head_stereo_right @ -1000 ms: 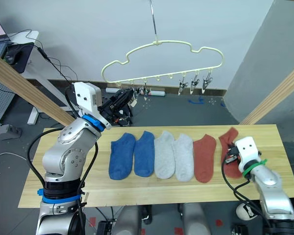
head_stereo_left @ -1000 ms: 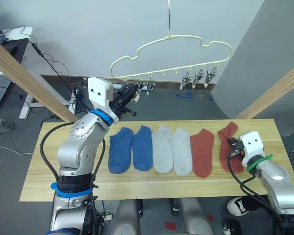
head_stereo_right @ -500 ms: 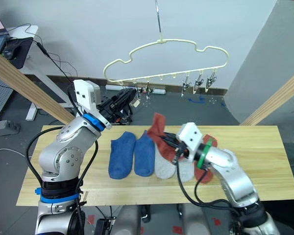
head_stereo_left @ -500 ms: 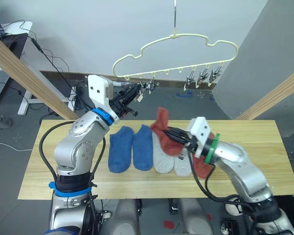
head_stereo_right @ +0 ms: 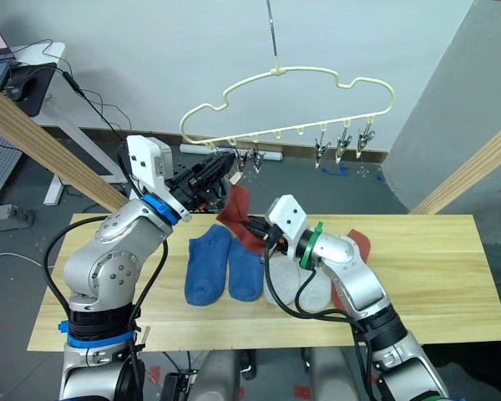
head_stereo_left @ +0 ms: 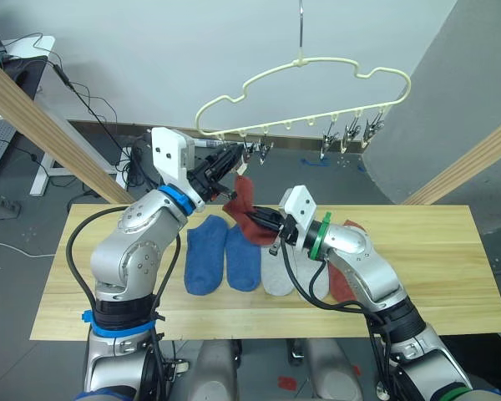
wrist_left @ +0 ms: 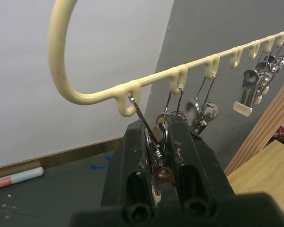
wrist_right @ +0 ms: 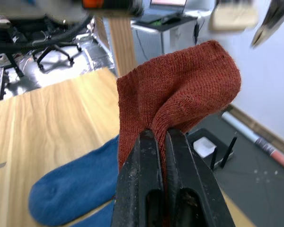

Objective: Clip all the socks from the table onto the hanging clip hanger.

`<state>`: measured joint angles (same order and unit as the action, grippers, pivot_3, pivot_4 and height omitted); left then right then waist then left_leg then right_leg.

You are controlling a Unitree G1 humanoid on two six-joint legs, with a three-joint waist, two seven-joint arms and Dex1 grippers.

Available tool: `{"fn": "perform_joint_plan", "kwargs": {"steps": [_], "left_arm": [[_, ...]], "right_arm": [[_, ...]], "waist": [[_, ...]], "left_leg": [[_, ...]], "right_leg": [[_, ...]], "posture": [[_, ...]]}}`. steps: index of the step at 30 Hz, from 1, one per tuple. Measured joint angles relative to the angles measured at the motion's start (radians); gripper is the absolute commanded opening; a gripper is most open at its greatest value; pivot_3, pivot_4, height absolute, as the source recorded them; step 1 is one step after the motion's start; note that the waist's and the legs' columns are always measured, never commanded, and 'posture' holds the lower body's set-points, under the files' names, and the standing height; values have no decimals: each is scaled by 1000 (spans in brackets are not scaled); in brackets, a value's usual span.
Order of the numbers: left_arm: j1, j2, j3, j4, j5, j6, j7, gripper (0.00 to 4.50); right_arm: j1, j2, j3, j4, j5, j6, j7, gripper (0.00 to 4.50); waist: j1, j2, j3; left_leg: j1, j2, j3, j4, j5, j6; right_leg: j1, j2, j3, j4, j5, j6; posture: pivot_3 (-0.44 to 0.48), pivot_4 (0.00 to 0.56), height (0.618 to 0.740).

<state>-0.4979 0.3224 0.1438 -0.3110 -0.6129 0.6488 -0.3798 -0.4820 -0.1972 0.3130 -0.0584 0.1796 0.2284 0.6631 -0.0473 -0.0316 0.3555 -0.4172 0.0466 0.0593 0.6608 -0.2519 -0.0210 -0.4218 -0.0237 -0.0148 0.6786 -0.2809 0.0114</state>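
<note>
Pinching a metal clip (wrist_left: 157,150), left gripper (wrist_left: 159,142) holds firm.

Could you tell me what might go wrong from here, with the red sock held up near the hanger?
The right hand pinches only a fold of the red sock, so it could slip out. The left hand squeezes one clip on the freely hanging hanger, which may swing and spoil the alignment.
</note>
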Motion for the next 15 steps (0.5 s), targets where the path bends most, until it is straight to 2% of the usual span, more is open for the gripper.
{"fn": "perform_joint_plan", "kwargs": {"steps": [15], "left_arm": [[15, 5, 1, -3, 0, 0, 19, 237]], "right_arm": [[-34, 52, -11, 15, -1, -21, 12, 0]], "waist": [[-1, 0, 0]], "left_leg": [[0, 0, 0, 0, 0, 0]], "right_leg": [[0, 0, 0, 1, 0, 0]], "posture": [[-101, 370, 740]]}}
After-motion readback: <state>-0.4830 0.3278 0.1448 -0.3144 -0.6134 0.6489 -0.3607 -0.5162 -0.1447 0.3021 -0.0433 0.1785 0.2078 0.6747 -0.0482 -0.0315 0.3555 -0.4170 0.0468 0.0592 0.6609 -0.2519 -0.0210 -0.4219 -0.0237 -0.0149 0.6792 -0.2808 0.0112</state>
